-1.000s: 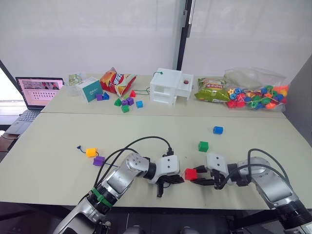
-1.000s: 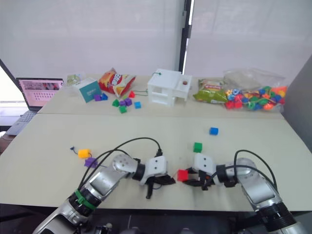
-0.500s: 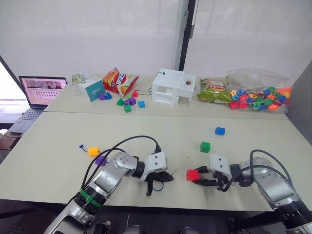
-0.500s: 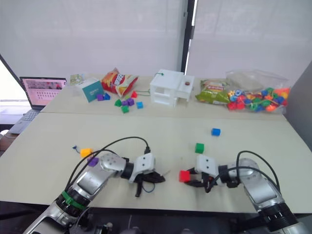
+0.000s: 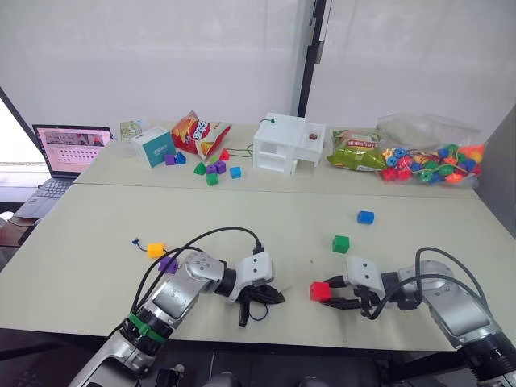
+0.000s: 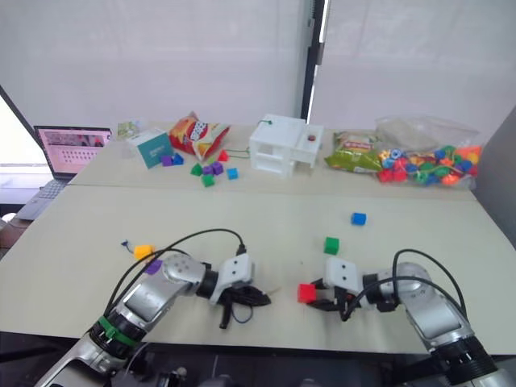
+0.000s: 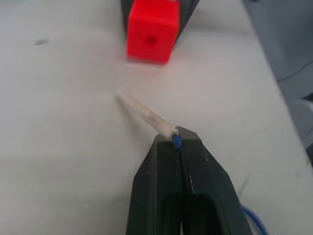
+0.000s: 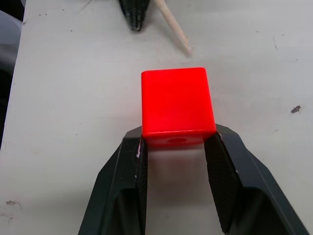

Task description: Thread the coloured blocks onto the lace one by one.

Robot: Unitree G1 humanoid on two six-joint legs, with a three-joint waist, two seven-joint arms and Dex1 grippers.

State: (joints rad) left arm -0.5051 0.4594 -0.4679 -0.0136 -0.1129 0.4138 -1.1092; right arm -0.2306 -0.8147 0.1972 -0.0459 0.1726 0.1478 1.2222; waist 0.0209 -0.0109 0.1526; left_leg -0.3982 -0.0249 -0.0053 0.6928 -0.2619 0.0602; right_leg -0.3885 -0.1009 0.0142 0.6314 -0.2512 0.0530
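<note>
While my left gripper (image 7: 176, 147) is clenched on the long thin dark-blue lace (image 7: 176, 142) just behind its pale stiff tip (image 7: 145, 112), that tip juts out past my fingertips and slants toward the small chunky red plastic block (image 7: 150, 33) straight ahead of it. My right gripper (image 8: 176, 147) grasps that red block between its two black fingers near the front edge of the pale table (image 5: 266, 218), one finger on each side. The block's threading hole faces my left gripper, and the tip's long axis runs roughly at it, though the tip points a little to one side of the hole and sits apart from the block with bare table between. I judge the coming move turns on that line: the tip has to swing onto the hole's axis before the two arms close the gap. Both grippers are about equally near the meeting point, so either could make the correction.

Further out, a small green block (image 5: 340, 243) and a small blue block (image 5: 365, 217) lie loose on the table beyond my right arm. Off to my left, a yellow-orange block (image 5: 154, 250) and a purple block (image 5: 168, 264) lie just beside each other; whether the lace runs through them I cannot tell
</note>
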